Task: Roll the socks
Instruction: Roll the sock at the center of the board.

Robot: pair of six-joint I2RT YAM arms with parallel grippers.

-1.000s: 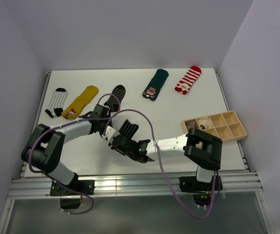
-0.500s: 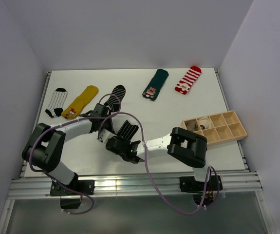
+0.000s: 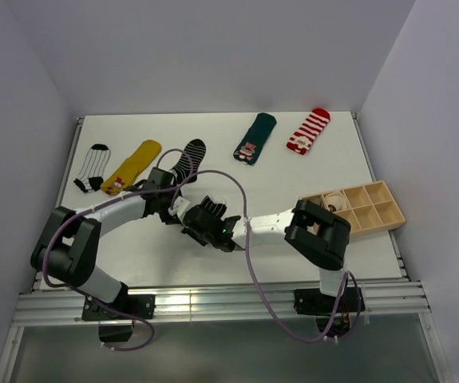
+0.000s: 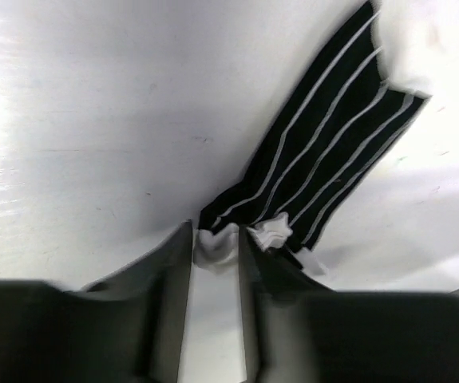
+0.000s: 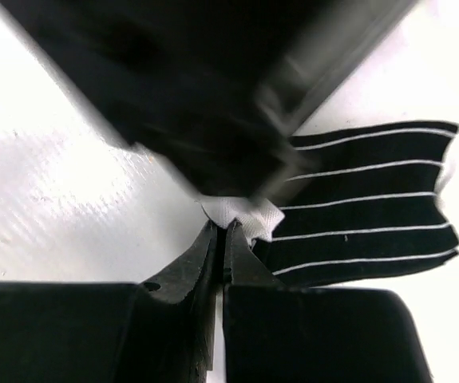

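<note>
While both arms are reaching inward over the white worktop (image 3: pixel 277 179), their wrists are meeting left of its centre. To the right, a wooden compartment tray (image 3: pixel 395 214) is sitting near the worktop's edge. Along the far side, 5 socks are lying apart in a loose row: a white sock with black stripes (image 3: pixel 93 166), a yellow sock (image 3: pixel 136 163), a black-and-white striped sock (image 3: pixel 187 156), a dark green sock (image 3: pixel 255 137) and a red-and-white striped sock (image 3: pixel 309 131). Beneath the wrists, a black sock with thin white lines (image 4: pixel 325 152) is lying flat on the worktop. The left pincer (image 4: pixel 215 237) is standing slightly open, with the sock's white corner (image 4: pixel 213 250) sitting between its tips. The right pincer (image 5: pixel 223 233) is pressing fully closed, pinching that same white corner.
</note>
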